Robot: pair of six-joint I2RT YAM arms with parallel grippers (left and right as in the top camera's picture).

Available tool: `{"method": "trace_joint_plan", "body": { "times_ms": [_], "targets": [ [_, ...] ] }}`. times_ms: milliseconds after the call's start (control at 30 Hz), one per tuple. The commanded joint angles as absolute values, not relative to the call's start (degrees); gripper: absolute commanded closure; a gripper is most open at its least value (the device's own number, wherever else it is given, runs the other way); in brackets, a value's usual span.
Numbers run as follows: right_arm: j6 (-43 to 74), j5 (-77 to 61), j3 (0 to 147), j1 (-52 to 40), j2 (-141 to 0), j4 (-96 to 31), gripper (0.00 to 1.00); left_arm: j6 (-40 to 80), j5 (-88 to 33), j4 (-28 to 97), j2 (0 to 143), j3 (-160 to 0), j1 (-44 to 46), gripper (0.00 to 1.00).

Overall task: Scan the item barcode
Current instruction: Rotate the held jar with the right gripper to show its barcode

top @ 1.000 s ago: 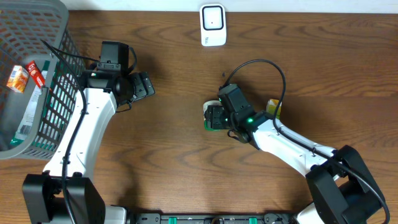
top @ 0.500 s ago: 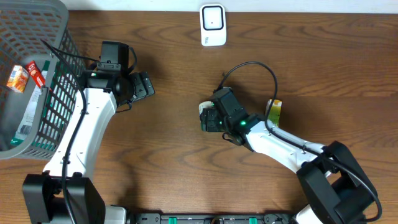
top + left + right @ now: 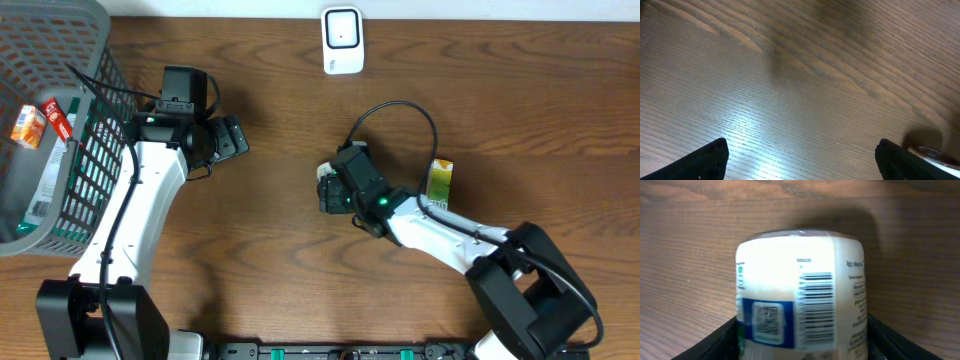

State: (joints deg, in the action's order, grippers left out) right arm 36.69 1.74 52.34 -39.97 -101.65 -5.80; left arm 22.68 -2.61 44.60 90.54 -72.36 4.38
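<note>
The item is a white round tub (image 3: 800, 290) with a blue label and a printed barcode (image 3: 816, 305) facing the right wrist camera. My right gripper (image 3: 800, 342) is shut on it, a black finger pressed against each side. From overhead the tub (image 3: 324, 186) shows just left of the right gripper (image 3: 334, 192), near the table's middle. A white scanner (image 3: 342, 40) stands at the back edge, well apart from the tub. My left gripper (image 3: 234, 137) hovers open over bare wood on the left, with nothing between its fingers (image 3: 705, 160).
A grey wire basket (image 3: 92, 150) with several packaged goods (image 3: 28, 127) fills the left corner. A small yellow and green carton (image 3: 440, 180) stands to the right of the right arm. The arm's black cable (image 3: 400, 108) loops above the wrist.
The right gripper has carried the tub leftward, uncovering the carton behind the arm. The left arm has stayed still.
</note>
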Motion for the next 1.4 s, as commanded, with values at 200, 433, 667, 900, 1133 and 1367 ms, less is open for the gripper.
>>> {"method": "trace_joint_plan", "body": {
  "times_ms": [200,433,667,900,1133,1367],
  "targets": [
    [32.0,8.2,53.5,-41.5,-102.2,-7.7,0.53,22.6,-1.9,44.7,90.0,-73.4,4.2,0.05],
    [23.1,17.7,59.8,-41.9,-97.1,-20.7,0.54,22.6,-1.9,44.7,90.0,-73.4,4.2,0.05],
    [23.2,32.6,61.2,-42.7,-95.2,-30.5,0.53,22.6,-1.9,44.7,90.0,-73.4,4.2,0.05],
    [23.6,37.2,61.3,-43.0,-95.0,-31.9,0.50,22.6,-1.9,44.7,90.0,-73.4,4.2,0.05],
    [28.7,36.9,61.5,-42.4,-94.8,-36.1,0.53,22.6,-1.9,44.7,90.0,-73.4,4.2,0.05],
    [28.6,27.7,61.5,-39.9,-94.0,-33.6,0.51,22.6,-1.9,44.7,90.0,-73.4,4.2,0.05]
  ]
}}
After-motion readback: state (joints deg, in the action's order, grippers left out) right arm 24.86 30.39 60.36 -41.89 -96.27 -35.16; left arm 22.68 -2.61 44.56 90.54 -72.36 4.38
